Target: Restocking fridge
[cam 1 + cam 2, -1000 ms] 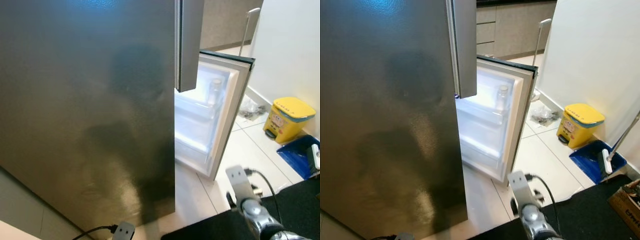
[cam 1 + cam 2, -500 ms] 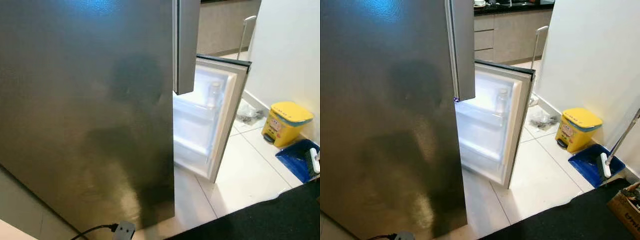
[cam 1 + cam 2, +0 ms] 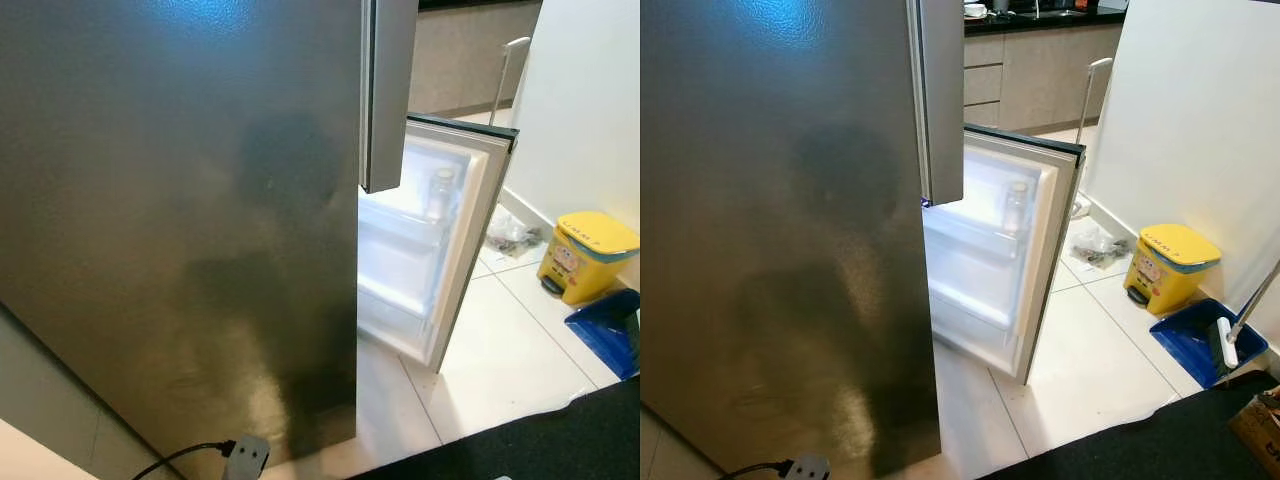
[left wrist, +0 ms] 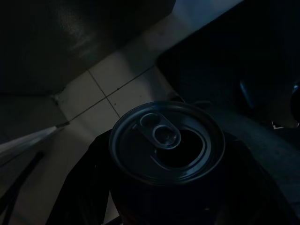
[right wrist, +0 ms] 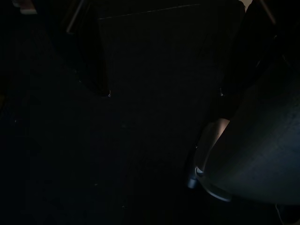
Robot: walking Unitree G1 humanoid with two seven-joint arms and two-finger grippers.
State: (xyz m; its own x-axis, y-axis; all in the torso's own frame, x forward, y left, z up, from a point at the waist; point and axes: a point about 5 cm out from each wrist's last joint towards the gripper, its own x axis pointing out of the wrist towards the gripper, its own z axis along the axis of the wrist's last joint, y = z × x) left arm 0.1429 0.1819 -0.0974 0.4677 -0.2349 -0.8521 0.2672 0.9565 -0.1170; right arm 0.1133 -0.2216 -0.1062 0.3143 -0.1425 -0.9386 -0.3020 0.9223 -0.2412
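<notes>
Fridge door [image 3: 1035,250] stands ajar at two o'clock, a bottle [image 3: 1015,208] shelved inside. Left tool [image 4: 140,206] grips a can [image 4: 166,143] down low — not yet stocked; right tool's state is unclear.

home kitchen: fridge [image 3: 790,230], cabinets [image 3: 1025,80], pedal bin [image 3: 1168,265]

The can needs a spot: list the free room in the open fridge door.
The lower door shelf looks bare. The upper shelf is free beside the bottle, which takes its outer end. The left gripper holds the can.
</notes>
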